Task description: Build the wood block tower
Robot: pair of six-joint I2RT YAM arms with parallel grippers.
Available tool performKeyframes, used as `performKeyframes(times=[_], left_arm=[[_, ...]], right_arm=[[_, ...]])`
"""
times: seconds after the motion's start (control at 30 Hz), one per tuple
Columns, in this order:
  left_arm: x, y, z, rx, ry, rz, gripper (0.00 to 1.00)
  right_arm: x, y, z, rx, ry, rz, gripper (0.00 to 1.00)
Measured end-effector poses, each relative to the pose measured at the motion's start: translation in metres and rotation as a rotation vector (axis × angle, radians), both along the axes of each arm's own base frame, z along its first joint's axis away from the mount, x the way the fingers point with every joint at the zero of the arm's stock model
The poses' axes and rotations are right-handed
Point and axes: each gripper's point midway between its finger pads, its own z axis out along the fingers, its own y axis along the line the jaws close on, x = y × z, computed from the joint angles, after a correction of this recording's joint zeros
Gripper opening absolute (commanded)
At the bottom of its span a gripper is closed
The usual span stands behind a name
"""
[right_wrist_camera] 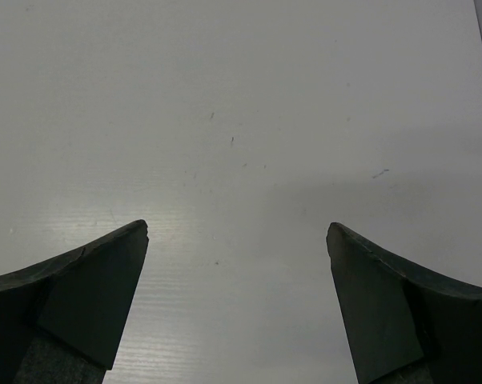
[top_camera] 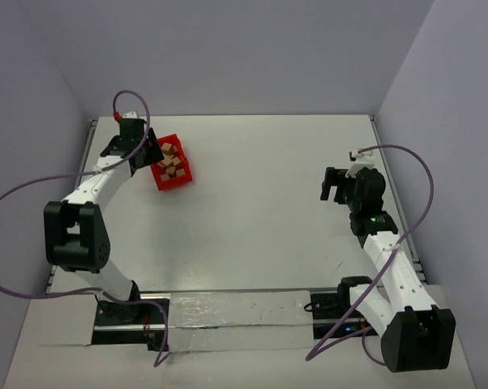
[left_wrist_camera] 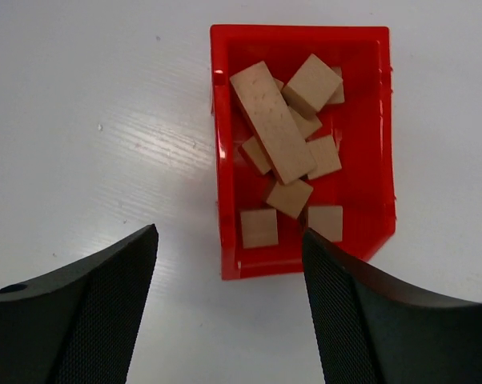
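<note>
I'm hovering left pincer [left_wrist_camera: 229, 240], spread wide, over bin [left_wrist_camera: 381, 160] near far-left corner of tabletop [top_camera: 268, 203]. Blocks [left_wrist_camera: 277, 136] lying jumbled inside, none stacked. I'm aiming for loose cube [left_wrist_camera: 259, 228], keeping clear of bin wall; right pincer [right_wrist_camera: 237, 232] hanging open, empty, near right edge.

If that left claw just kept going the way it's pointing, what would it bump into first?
Probably the red plastic bin, near its corner: the open left gripper points down at it, with light-tan wooden blocks inside. Depth is unclear, so it might land on the white table beside it.
</note>
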Motion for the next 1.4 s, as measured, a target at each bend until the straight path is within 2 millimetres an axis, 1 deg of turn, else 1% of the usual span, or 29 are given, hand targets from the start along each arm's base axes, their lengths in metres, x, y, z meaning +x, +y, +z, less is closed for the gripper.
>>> performKeyframes(times=[0.17,0.23,0.27,0.37,0.53,0.63,0.73,0.83,0.93,1.03,1.07,1.13,1.23,1.4], left_arm=[[0.023,0.004,-0.029,0.015,0.074,0.067,0.70],[0.030,0.005,-0.041,0.017,0.098,0.083,0.65],[0.033,0.005,-0.046,0.019,0.111,0.089,0.65],[0.037,0.007,-0.062,0.027,0.149,0.112,0.57],[0.033,0.011,-0.082,0.039,0.204,0.141,0.53],[0.032,0.017,-0.087,0.038,0.219,0.159,0.52],[0.032,0.022,-0.087,0.036,0.220,0.171,0.51],[0.032,0.024,-0.088,0.039,0.221,0.172,0.48],[0.032,0.023,-0.092,0.043,0.232,0.159,0.39],[0.033,0.022,-0.098,0.045,0.246,0.142,0.27],[0.033,0.021,-0.100,0.045,0.252,0.136,0.22],[0.033,0.020,-0.103,0.047,0.260,0.124,0.00],[0.036,0.018,-0.100,0.038,0.249,0.112,0.00],[0.036,0.020,-0.099,0.048,0.253,0.101,0.00]], right_arm=[[0.001,0.000,-0.004,-0.001,0.012,-0.002,1.00],[0.001,-0.001,-0.006,-0.001,0.019,-0.003,1.00],[0.001,-0.001,-0.006,-0.002,0.021,-0.003,1.00],[0.001,-0.001,-0.009,-0.002,0.031,-0.004,1.00],[0.002,-0.001,-0.011,-0.002,0.039,-0.004,1.00],[0.002,-0.001,-0.012,-0.002,0.042,-0.004,1.00],[0.002,-0.001,-0.013,-0.002,0.045,-0.004,1.00],[0.002,-0.001,-0.014,-0.002,0.046,-0.004,1.00],[0.002,-0.001,-0.014,-0.002,0.046,-0.004,1.00],[0.002,-0.001,-0.014,-0.002,0.046,-0.004,1.00],[0.002,-0.001,-0.014,-0.002,0.046,-0.004,1.00],[0.002,-0.001,-0.014,-0.002,0.046,-0.004,1.00],[0.002,-0.001,-0.014,-0.002,0.046,-0.004,1.00],[0.002,-0.001,-0.014,-0.002,0.046,-0.004,1.00]])
